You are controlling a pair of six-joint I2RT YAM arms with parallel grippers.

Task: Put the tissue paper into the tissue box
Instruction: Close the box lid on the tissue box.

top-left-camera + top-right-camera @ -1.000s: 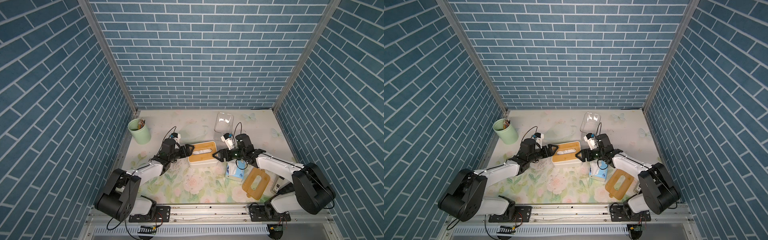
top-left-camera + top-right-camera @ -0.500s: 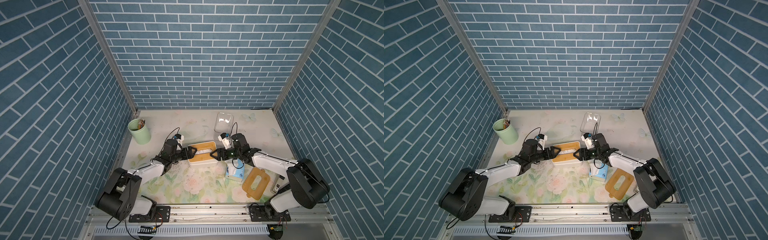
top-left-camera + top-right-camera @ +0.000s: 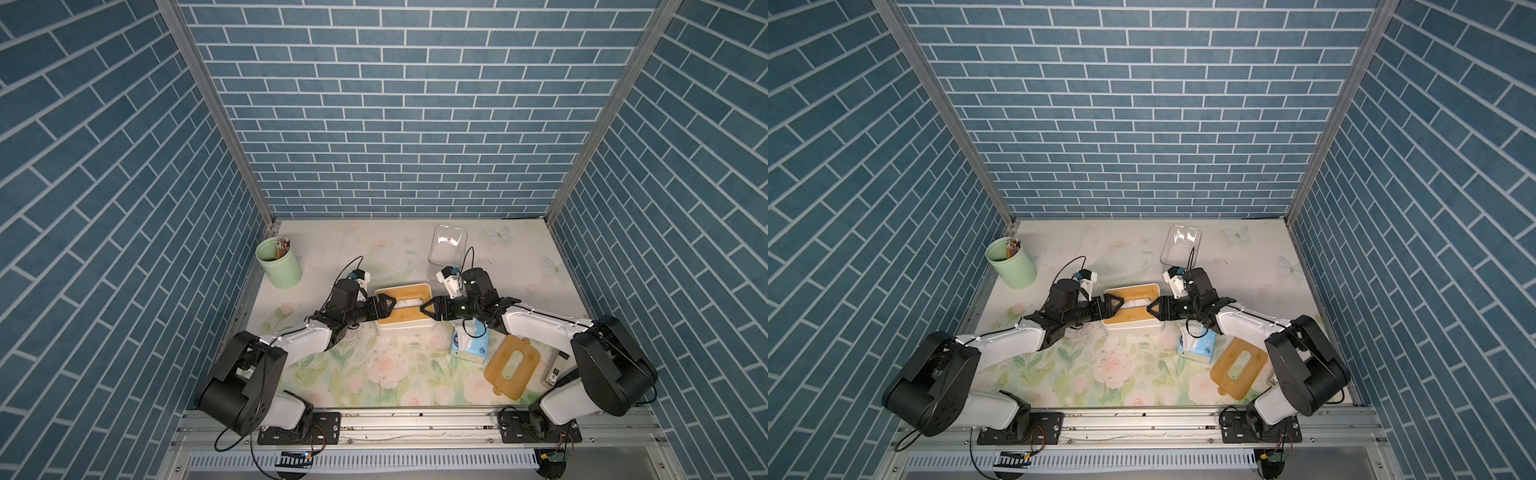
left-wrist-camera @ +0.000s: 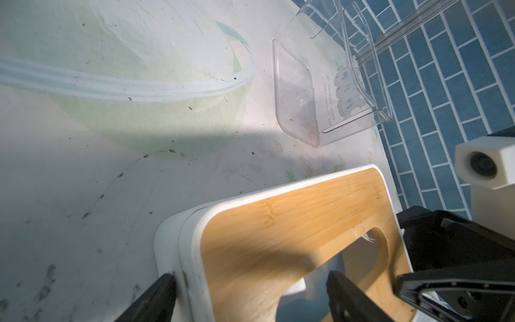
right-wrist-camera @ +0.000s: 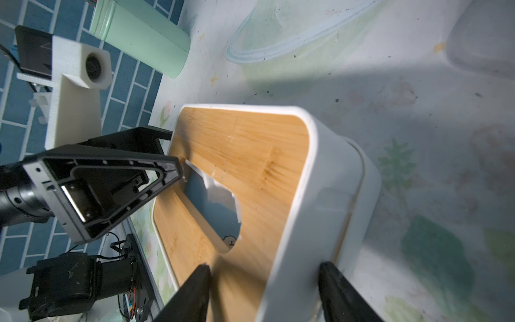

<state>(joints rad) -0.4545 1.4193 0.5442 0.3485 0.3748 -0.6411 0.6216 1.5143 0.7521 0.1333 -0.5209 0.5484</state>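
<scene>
A white rectangular plastic tissue box with a slotted bamboo lid sits near the middle of the flower-printed worktop, well apart from its left and right edges. The box's long axis runs roughly parallel to the front edge, with the right end turned slightly toward the back. The oval slot faces up, and a white tissue sheet pokes through it over blue packaging inside. The left gripper meets the box's left short end with jaws wide, one finger outside the white wall and the other over the slot. The right gripper meets the right short end with jaws partly spread astride the rim. One of its fingers is over the lid with a gap to the rim, and the other is against the outer wall. A blue-and-white soft tissue pack lies just off the box's front right corner, partly under the right arm, so its long axis is hard to judge. Beside it, toward the front right corner, rests a loose bamboo lid with an oval hole. A mint green cylindrical cup of pencils stands by the left edge toward the back. A clear plastic tub stands near the back edge, right of centre. Open flowered surface stretches between the box and the front edge.
</scene>
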